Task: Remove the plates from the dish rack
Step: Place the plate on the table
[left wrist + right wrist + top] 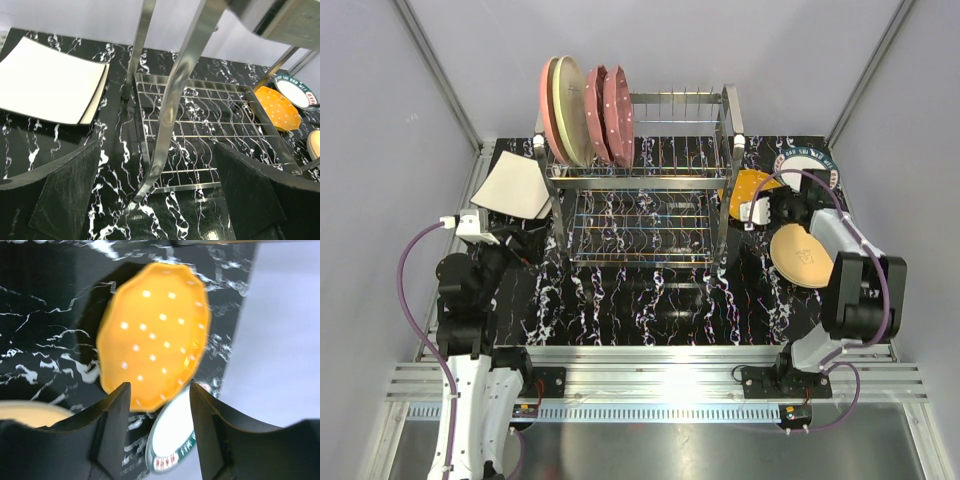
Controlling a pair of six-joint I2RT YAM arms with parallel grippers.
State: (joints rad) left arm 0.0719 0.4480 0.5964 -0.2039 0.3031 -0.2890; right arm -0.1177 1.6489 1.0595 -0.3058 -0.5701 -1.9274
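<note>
Four plates (570,110) in dish rack (650,182), five on table (650,300), left pincer (157,170) spread wide, right pincer (159,392) parted, empty

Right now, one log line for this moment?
left tool: open, empty | right tool: open, at orange plate | dish rack: four plates standing

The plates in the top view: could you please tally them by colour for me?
pink plate: 1
cream plate: 1
maroon dotted plates: 2
square white plates: 2
orange dotted plate: 1
tan plate: 1
teal-rimmed white plate: 1
Total: 9
</note>
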